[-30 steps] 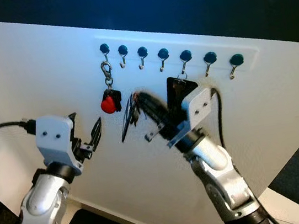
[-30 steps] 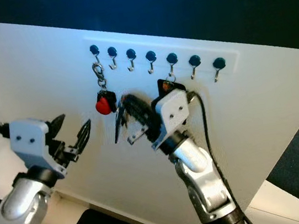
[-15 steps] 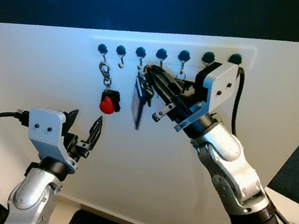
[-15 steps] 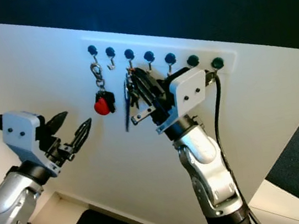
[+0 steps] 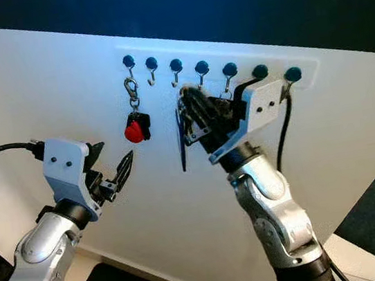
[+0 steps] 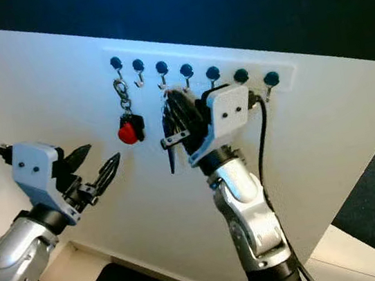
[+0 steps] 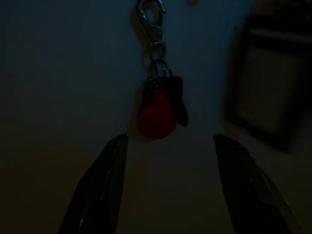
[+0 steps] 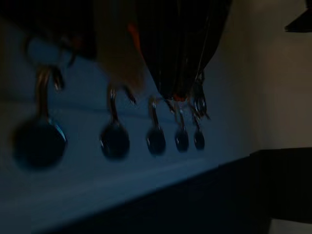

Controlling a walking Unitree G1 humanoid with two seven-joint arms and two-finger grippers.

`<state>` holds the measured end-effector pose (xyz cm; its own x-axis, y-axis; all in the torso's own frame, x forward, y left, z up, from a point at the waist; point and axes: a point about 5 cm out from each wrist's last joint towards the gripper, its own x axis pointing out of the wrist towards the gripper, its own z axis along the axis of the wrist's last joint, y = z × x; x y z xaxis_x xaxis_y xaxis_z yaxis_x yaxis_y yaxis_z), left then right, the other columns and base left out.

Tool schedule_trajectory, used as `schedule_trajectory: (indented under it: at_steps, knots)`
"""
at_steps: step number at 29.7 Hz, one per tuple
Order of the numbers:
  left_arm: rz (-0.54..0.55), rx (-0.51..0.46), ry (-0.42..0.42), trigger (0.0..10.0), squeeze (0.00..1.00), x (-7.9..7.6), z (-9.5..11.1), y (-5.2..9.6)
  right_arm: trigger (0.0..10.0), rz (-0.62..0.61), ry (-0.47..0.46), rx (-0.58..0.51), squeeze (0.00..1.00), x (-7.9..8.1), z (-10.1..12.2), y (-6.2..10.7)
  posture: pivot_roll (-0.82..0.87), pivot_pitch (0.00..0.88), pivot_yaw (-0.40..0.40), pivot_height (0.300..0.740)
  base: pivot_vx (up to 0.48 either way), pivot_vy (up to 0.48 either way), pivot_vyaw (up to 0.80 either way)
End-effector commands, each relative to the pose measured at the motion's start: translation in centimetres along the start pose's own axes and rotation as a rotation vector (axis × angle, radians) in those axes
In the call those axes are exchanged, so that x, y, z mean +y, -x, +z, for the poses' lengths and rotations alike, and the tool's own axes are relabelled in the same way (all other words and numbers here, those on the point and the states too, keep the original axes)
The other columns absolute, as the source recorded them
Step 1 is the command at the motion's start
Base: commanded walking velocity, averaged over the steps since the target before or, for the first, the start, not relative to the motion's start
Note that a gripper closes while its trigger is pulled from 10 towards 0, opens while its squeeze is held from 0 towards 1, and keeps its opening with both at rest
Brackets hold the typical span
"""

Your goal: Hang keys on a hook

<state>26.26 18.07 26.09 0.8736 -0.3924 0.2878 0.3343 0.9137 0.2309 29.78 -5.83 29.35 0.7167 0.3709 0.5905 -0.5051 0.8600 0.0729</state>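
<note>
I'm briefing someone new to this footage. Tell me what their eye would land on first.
The right gripper stands out first, raised against the white board just below the row of dark-knobbed hooks, clamped on a bunch of keys that dangles beneath it. To its left, a red key fob hangs from the leftmost hook by a metal clasp. Lower left, the left gripper hovers open, pointing toward the board.
</note>
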Motion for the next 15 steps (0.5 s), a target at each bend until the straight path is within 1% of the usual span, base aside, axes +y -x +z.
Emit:
schedule_trajectory:
  at_steps: [1,5,6,7,8,9,10,11,12,15]
  knots:
    - [-0.02,-0.003,0.003,10.0,0.0,-0.3,0.2,0.0,10.0,-0.031,-0.081,0.011,0.0,0.3,-0.4,-0.1,0.14,0.139,-0.029,0.74,0.0,0.0,0.0]
    - [-0.018,-0.003,0.004,10.0,0.0,-0.4,0.2,0.1,10.0,-0.035,-0.1,0.012,0.0,0.9,-0.8,0.0,0.14,0.14,-0.029,0.74,0.0,0.0,0.0]
    - [-0.018,-0.002,0.005,10.0,0.0,-0.4,0.2,0.1,10.0,-0.02,-0.086,-0.003,0.0,1.4,-0.8,0.1,0.14,0.141,-0.028,0.74,0.0,0.0,0.0]
    - [-0.018,-0.002,0.005,10.0,0.0,-0.4,0.2,0.1,10.0,-0.02,-0.086,-0.003,0.0,1.4,-0.8,0.1,0.14,0.141,-0.028,0.74,0.0,0.0,0.0]
    - [-0.018,-0.001,0.006,10.0,0.0,-0.4,0.2,0.0,10.0,-0.002,-0.054,-0.023,0.0,1.9,-0.8,0.2,0.14,0.141,-0.026,0.74,0.0,0.0,0.0]
    - [-0.02,-0.001,0.011,10.0,0.0,-0.6,0.2,0.0,10.0,0.055,0.037,-0.07,0.0,3.1,-0.5,0.4,0.14,0.142,-0.025,0.74,0.0,0.0,0.0]
    - [-0.02,-0.001,0.011,10.0,0.0,-0.6,0.2,0.0,10.0,0.055,0.037,-0.07,0.0,3.1,-0.5,0.4,0.14,0.142,-0.025,0.74,0.0,0.0,0.0]
    - [-0.021,-0.001,0.011,10.0,0.0,-0.6,0.1,-0.1,10.0,0.07,0.058,-0.078,0.0,3.5,-0.5,0.5,0.14,0.143,-0.024,0.74,0.0,0.0,0.0]
    - [-0.023,0.0,0.013,10.0,0.0,-0.7,0.1,-0.1,10.0,0.114,0.1,-0.104,0.0,4.1,-0.1,0.4,0.14,0.144,-0.024,0.74,0.0,0.0,0.0]
    - [-0.025,0.0,0.015,10.0,0.0,-0.8,0.1,-0.1,10.0,0.129,0.127,-0.122,0.0,4.4,0.1,0.3,0.14,0.143,-0.023,0.74,0.0,0.0,0.0]
